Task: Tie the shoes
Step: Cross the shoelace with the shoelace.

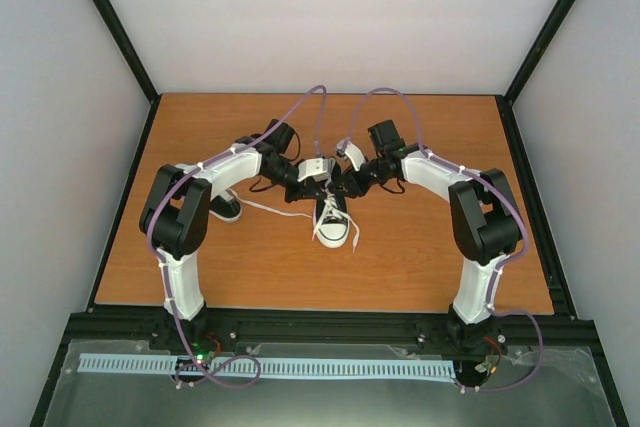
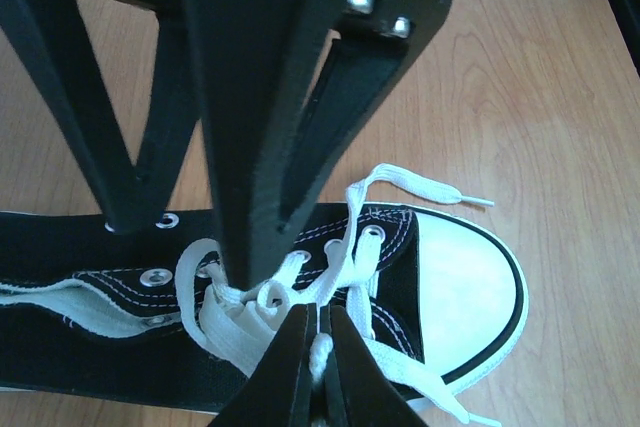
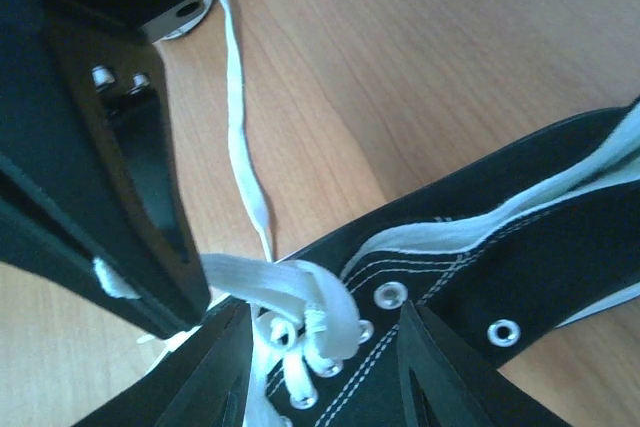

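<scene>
Farthest left of the left gripper (image 2: 318,325), a second black canvas sneaker (image 1: 226,207) with a white sole lies on the brown wooden tabletop (image 1: 420,257), partly hidden beneath that arm's forearm. From it a loose white lace strand (image 1: 275,209) lies flat on the wood towards the centre. The left gripper is closed narrow, its two black fingertips pinching a white flat lace (image 2: 318,352) directly between them. That lace rises from the knot area just under the tips. Directly below both grippers sits the black canvas low-top sneaker with white rubber toe cap (image 1: 332,219). Its silver eyelets are visible, and its toe points towards the arm bases in the top view. Its laces are crossed and bunched over the tongue, with free ends trailing past the toe cap. The right gripper (image 3: 322,319) faces the left one across the shoe. Its jaws stand moderately apart, one finger on each side of the bunched lace loops. No clamp on them can be seen. Its fingers sit close against the left gripper's.
</scene>
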Controlling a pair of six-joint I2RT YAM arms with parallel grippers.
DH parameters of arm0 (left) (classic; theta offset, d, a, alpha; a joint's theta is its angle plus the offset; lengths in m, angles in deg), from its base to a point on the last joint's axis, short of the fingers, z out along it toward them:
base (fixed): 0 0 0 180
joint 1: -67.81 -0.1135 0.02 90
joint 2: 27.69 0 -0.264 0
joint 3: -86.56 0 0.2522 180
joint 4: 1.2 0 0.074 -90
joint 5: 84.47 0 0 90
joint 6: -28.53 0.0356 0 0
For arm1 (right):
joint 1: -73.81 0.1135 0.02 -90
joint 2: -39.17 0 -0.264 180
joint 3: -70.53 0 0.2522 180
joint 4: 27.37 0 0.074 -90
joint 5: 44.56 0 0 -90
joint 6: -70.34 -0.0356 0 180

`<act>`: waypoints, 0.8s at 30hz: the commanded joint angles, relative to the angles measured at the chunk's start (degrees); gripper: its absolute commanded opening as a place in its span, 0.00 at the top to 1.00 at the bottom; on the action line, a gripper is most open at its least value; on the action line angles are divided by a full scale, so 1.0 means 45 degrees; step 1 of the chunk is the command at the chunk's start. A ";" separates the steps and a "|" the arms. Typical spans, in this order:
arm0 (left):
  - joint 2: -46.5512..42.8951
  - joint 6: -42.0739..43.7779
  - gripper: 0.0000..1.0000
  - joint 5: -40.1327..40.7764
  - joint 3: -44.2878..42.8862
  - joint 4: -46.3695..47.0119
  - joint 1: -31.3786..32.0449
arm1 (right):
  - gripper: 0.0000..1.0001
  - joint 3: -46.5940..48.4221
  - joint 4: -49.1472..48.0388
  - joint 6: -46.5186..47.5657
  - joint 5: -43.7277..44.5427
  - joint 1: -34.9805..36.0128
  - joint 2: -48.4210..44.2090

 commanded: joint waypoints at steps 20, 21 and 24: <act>-0.0263 0.0091 0.97 -0.0222 -0.0179 0.0096 -0.0398 | 0.97 -0.0150 0.0630 0.0836 -0.0306 0.0094 -0.0297; -0.0219 0.0092 0.97 -0.0199 -0.0204 0.0108 -0.0441 | 0.97 -0.0241 0.0613 0.0887 -0.0320 0.0094 -0.0425; -0.0132 0.0180 0.96 -0.0119 -0.0258 0.0109 -0.0504 | 0.97 -0.0448 0.0609 0.0954 -0.0325 0.0094 -0.0642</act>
